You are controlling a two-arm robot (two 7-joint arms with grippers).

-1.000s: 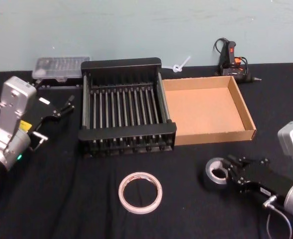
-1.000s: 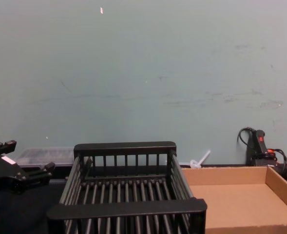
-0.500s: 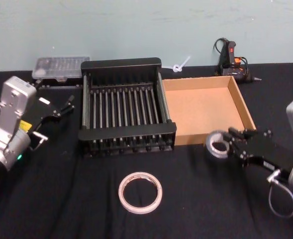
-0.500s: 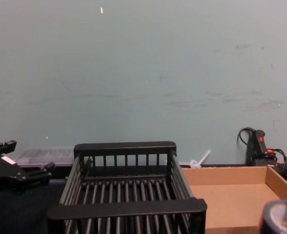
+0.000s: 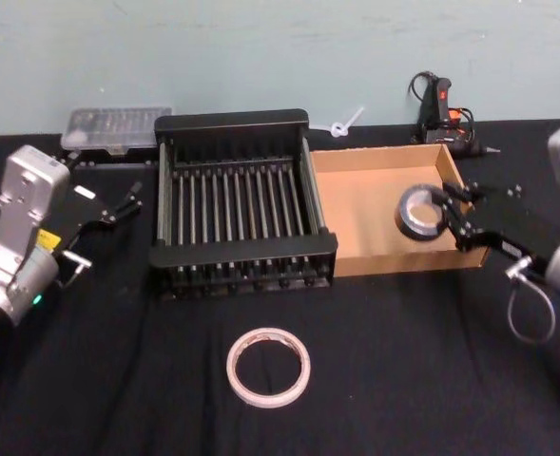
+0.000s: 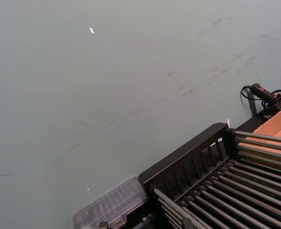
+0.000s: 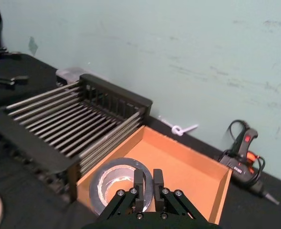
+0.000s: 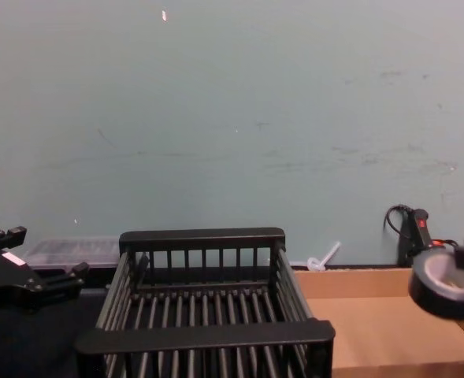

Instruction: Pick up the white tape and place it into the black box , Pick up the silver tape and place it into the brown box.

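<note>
My right gripper (image 5: pixel 448 215) is shut on the silver tape (image 5: pixel 418 212), a dark grey roll with a pale core, and holds it in the air over the right part of the brown box (image 5: pixel 375 204). The right wrist view shows the silver tape (image 7: pixel 115 184) pinched at its rim by the right gripper (image 7: pixel 146 184) above the brown box (image 7: pixel 178 164). In the chest view the silver tape (image 8: pixel 444 283) hangs above the box. The white tape (image 5: pixel 268 366) lies flat on the black cloth in front of the black box (image 5: pixel 237 204). My left gripper (image 5: pixel 120 204) stands open, parked left of the crate.
A clear plastic case (image 5: pixel 116 128) lies behind the crate at the back left. A black and orange glue gun (image 5: pixel 441 114) with its cable lies behind the brown box. A white zip tie (image 5: pixel 344 124) rests near the wall.
My right gripper has lifted the silver tape off the cloth and carried it up and forward until it hangs over the brown box. The left arm has stayed still.
</note>
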